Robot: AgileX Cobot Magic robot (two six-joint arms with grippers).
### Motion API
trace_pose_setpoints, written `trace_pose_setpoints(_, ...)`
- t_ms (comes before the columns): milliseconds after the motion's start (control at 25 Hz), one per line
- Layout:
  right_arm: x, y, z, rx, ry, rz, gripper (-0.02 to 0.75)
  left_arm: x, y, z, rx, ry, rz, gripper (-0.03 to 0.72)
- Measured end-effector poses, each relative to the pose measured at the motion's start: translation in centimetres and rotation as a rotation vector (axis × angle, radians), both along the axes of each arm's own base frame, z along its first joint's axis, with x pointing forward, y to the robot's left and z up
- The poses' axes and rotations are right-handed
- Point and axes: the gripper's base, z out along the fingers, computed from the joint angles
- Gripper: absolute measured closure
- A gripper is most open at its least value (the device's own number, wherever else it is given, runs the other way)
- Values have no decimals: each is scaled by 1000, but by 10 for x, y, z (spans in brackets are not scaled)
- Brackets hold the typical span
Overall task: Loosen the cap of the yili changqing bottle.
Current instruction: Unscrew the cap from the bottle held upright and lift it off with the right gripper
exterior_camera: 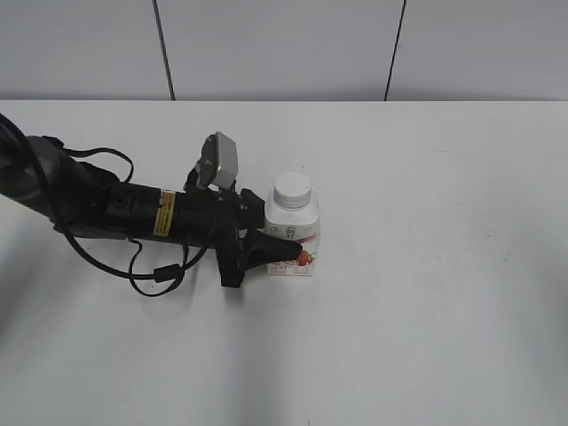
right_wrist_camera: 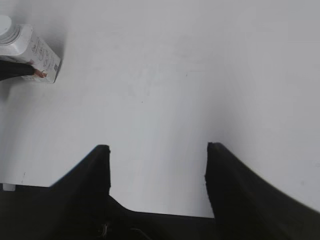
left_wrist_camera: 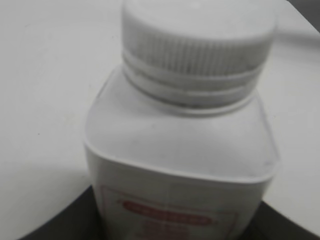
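Observation:
The yili changqing bottle (exterior_camera: 293,222) stands upright on the white table, white and squat, with a pink-red strawberry label low on its front. Its ribbed white cap (exterior_camera: 292,188) sits on the neck. My left gripper (exterior_camera: 286,241) reaches in from the left and is shut on the bottle's lower body, one black finger across the label. The left wrist view shows the bottle (left_wrist_camera: 180,150) and cap (left_wrist_camera: 197,35) close up, between the left gripper's (left_wrist_camera: 177,222) fingers. My right gripper (right_wrist_camera: 157,150) is open and empty, far from the bottle (right_wrist_camera: 31,47), and is out of the exterior view.
The white table (exterior_camera: 426,293) runs to a grey panelled wall (exterior_camera: 284,44) at the back. The left arm with its looping black cable (exterior_camera: 155,271) lies across the table's left side.

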Motion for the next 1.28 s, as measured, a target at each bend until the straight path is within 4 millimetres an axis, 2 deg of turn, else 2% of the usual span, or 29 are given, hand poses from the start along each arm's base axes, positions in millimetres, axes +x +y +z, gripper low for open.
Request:
trace_pose_setpoints(80,18,1,8,14,40,6,258,0,0,0,0,0,0,330)
trace_pose_setpoints(320,89,7,16,96,226,-2,258,0,0,0,0,0,1,330)
trace_pose_setpoints(520,139,8,18,143,343,-52,258,0,0,0,-2,1,3,330)
trace_pose_setpoints(720,186,13,12,157,402,-64,258,0,0,0,-3,1,5,330)
trace_pose_setpoints(880,214,44,0,155,464,-14,258,1,0,0,-3,1,8,330)
trace_pose_setpoints(1040,233,96,-16,157,535,49,258,1,0,0,-3,2,16,330)
trace_pose_setpoints(1280,253,161,-41,152,615,94,258,2,0,0,-3,2,19,330)
